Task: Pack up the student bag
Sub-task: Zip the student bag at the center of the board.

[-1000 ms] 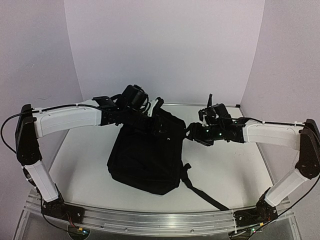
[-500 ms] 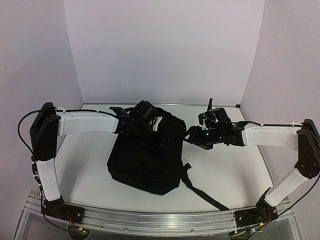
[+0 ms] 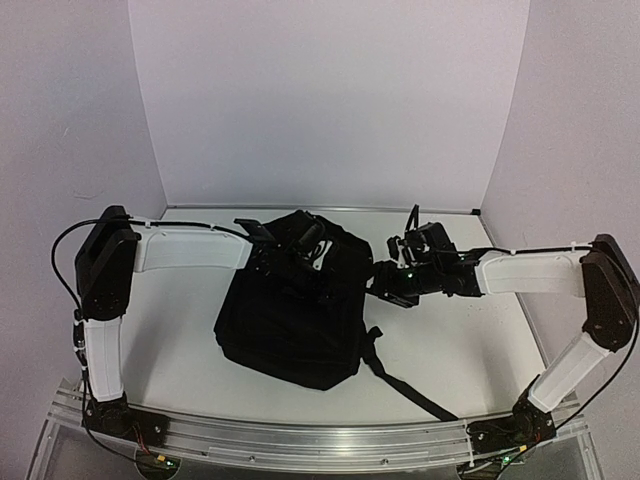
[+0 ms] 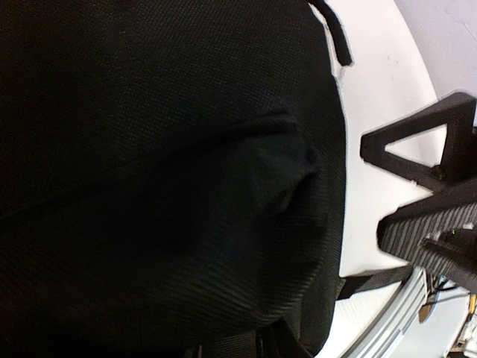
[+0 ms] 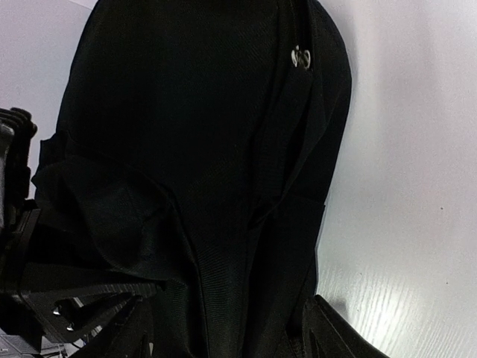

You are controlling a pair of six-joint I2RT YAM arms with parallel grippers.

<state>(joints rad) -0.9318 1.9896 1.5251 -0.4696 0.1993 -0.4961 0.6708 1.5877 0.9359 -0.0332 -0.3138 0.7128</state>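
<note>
We find the student bag (image 3: 290,320) lying flat near the middle of the white table (image 3: 480,350), its top end pointing to the far wall and one black strap (image 3: 412,392) trailing from its right side toward the near edge. The left gripper (image 3: 302,248) sits low over the bag's far end. In the left wrist view its two fingers (image 4: 417,153) show at the bottom edge, over the black fabric, and this tool appears to be holding the bag's bunched fabric. The right gripper (image 3: 384,281) is at the bag's upper right edge, touching or very nearly touching the fabric. In the right wrist view, bunched black cloth lies between its fingers (image 5: 74,302), but black parts against black fabric prevent a reading, and we cannot tell whether it is clenched on the cloth or released. A small metal zip pull (image 5: 300,57) shows on the bag's seam in that view.
</note>
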